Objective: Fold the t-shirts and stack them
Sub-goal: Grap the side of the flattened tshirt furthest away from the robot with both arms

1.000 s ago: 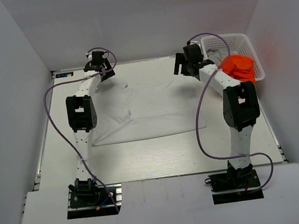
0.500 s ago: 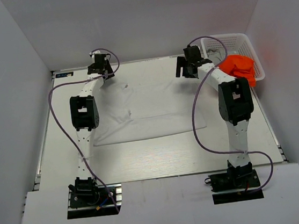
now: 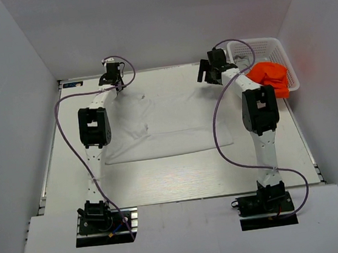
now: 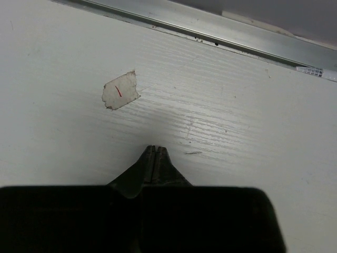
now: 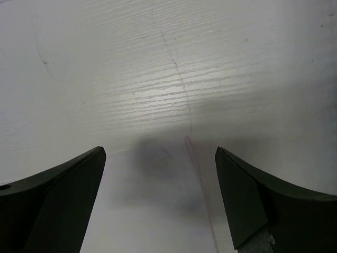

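The white wood-grain table (image 3: 181,180) carries the plain white short-sleeved t-shirt (image 3: 169,126). It is spread flat and lies nearer the arm bases than both sets of fingers, reaching across from one pair towards the other. The white plastic lattice basket (image 3: 264,47) stands just to the right of the right gripper's fingers, and the bright orange t-shirt (image 3: 268,75) is bunched over its near rim. The right gripper (image 5: 159,153) holds its fingers spread wide above the white surface. The left gripper (image 4: 156,150) has its fingers pressed together tip to tip, low over the board. Whether they pinch any cloth cannot be told. A small torn tape patch with a red mark (image 4: 120,90) lies just beyond and left of those tips.
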`<state>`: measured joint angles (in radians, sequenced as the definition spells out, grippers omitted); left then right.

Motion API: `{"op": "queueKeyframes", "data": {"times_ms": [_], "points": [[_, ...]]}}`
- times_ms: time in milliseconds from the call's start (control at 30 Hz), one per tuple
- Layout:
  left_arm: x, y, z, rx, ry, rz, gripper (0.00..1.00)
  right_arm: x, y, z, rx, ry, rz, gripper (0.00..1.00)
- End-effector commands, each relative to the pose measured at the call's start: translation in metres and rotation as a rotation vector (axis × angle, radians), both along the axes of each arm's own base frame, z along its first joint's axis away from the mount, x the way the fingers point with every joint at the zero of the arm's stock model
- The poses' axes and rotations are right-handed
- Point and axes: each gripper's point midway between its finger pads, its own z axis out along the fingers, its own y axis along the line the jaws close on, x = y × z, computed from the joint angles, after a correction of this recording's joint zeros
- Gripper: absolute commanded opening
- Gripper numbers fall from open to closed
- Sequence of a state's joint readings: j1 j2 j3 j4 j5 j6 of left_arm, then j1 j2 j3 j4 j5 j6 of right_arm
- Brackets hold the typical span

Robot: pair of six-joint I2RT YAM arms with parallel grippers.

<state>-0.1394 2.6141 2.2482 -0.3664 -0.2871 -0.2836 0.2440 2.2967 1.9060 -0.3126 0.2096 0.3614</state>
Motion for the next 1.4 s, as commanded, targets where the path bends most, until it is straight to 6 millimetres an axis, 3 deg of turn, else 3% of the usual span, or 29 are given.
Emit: {"op": "queueKeyframes", "data": {"times_ms": [0, 167, 200, 400, 500, 533, 600, 633, 667, 733, 900, 967, 1000, 1067, 1100, 1133, 1167, 1200, 1233, 1267, 1367], "points": [[-0.019, -0.004, 0.001, 0.006, 0.059, -0.031, 0.00, 0.014, 0.009, 0.007, 0.045, -0.034, 0.005, 0.90], [-0.025, -0.002, 0.017, 0.008, 0.029, -0.024, 0.00, 0.022, 0.006, 0.005, 0.033, -0.054, -0.015, 0.90], [-0.024, -0.002, 0.028, 0.005, 0.008, -0.024, 0.00, 0.022, 0.006, -0.001, 0.034, -0.044, -0.008, 0.90], [-0.029, -0.002, 0.046, -0.005, -0.020, -0.018, 0.00, 0.025, 0.010, -0.026, 0.050, -0.020, 0.002, 0.84], [-0.030, -0.004, 0.057, -0.023, -0.036, -0.022, 0.00, 0.026, 0.010, -0.027, 0.048, -0.024, 0.001, 0.68], [-0.032, -0.004, 0.049, -0.022, -0.025, -0.022, 0.00, 0.025, 0.013, -0.027, 0.050, -0.025, 0.008, 0.54], [-0.033, -0.006, 0.057, -0.032, -0.041, -0.031, 0.00, 0.023, 0.011, -0.028, 0.048, -0.025, 0.011, 0.37], [-0.033, -0.008, 0.063, -0.048, -0.057, -0.033, 0.00, 0.024, 0.009, -0.027, 0.043, -0.031, 0.005, 0.19], [-0.036, -0.007, 0.058, -0.046, -0.045, -0.032, 0.00, 0.022, 0.010, -0.029, 0.038, -0.030, 0.008, 0.14], [-0.037, -0.008, 0.069, -0.056, -0.060, -0.026, 0.00, 0.021, 0.007, -0.029, 0.030, -0.026, 0.011, 0.00], [-0.048, -0.006, 0.082, -0.065, -0.072, -0.021, 0.00, 0.016, 0.006, -0.014, 0.005, -0.057, 0.036, 0.00], [-0.053, -0.008, 0.101, -0.082, -0.102, -0.024, 0.00, 0.015, 0.008, 0.008, 0.015, -0.099, 0.054, 0.00], [-0.059, -0.008, 0.099, -0.087, -0.096, -0.031, 0.00, 0.006, 0.009, -0.003, 0.002, -0.074, 0.073, 0.00], [-0.065, -0.007, 0.108, -0.090, -0.117, -0.032, 0.00, 0.007, 0.014, 0.030, 0.027, -0.155, 0.098, 0.00], [-0.077, -0.012, 0.098, -0.086, -0.088, -0.041, 0.00, -0.006, 0.012, 0.013, 0.026, -0.124, 0.102, 0.00], [-0.085, -0.011, 0.104, -0.095, -0.102, -0.037, 0.00, -0.007, 0.013, 0.031, 0.042, -0.172, 0.110, 0.00], [-0.086, -0.011, 0.117, -0.099, -0.125, -0.038, 0.00, -0.018, 0.010, 0.032, 0.044, -0.168, 0.110, 0.00], [-0.095, -0.014, 0.107, -0.119, -0.104, -0.052, 0.00, -0.018, 0.013, 0.040, 0.060, -0.208, 0.116, 0.00], [-0.100, -0.014, 0.119, -0.136, -0.130, -0.044, 0.00, -0.031, 0.010, 0.044, 0.065, -0.217, 0.116, 0.00], [-0.109, -0.012, 0.111, -0.148, -0.111, -0.015, 0.00, -0.034, 0.009, 0.055, 0.074, -0.245, 0.111, 0.00], [-0.126, -0.009, 0.117, -0.176, -0.108, 0.019, 0.00, -0.050, 0.007, 0.047, 0.074, -0.234, 0.123, 0.00]]}}
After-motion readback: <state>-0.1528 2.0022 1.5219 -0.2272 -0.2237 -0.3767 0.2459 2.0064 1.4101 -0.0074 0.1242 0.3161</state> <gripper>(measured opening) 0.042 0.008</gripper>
